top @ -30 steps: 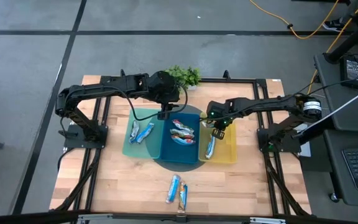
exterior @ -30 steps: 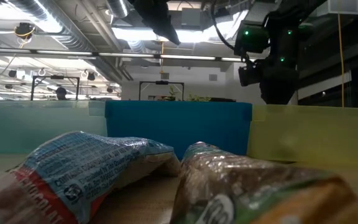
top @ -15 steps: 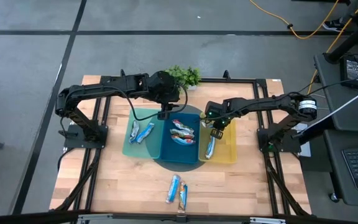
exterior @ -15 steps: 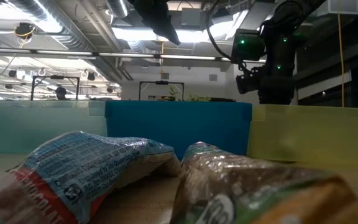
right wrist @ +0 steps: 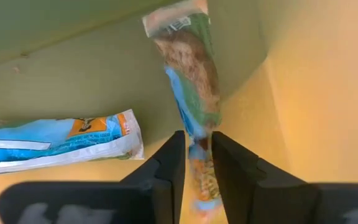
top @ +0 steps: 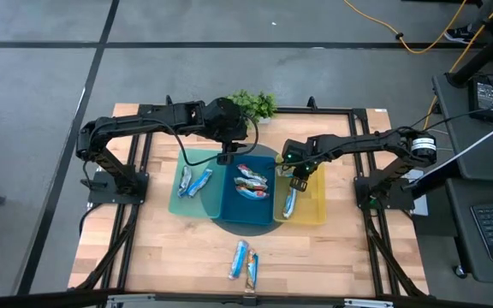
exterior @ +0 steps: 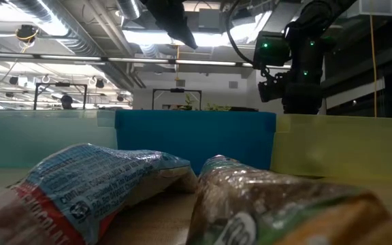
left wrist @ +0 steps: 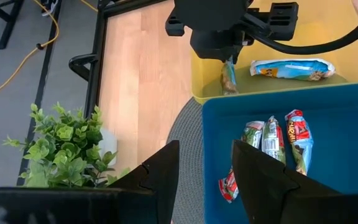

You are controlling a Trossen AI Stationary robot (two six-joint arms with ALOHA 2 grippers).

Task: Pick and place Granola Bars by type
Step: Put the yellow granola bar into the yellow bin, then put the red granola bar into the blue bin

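My right gripper (top: 299,181) hangs over the yellow bin (top: 317,208) at its far left corner. It is opening to let go of a granola bar in a green and brown wrapper (right wrist: 191,68). A blue-wrapped bar (top: 289,204) lies flat on that bin's floor. My left gripper (top: 225,159) is open and empty above the far edge of the blue bin (top: 229,210), which holds several bars (left wrist: 267,140). The teal bin (top: 176,205) holds two bars (top: 193,181). Two more bars (top: 245,262) lie on the table near its front edge. My right gripper is releasing the green and brown bar from between its two fingers near one end (right wrist: 197,146). The fingers come from above and point down. The bar hangs below them into the yellow bin (left wrist: 229,78). I cannot tell whether its lower end (right wrist: 176,22) touches the bin.
A small green potted plant (top: 253,103) stands at the table's far edge behind the bins. A round grey mat (top: 246,228) lies under the bins. Bare wood lies between the bins and the two front bars. Black frame rails run along the table's sides.
My right gripper has moved down a little with the bar, staying over the yellow bin, and has then kept still.
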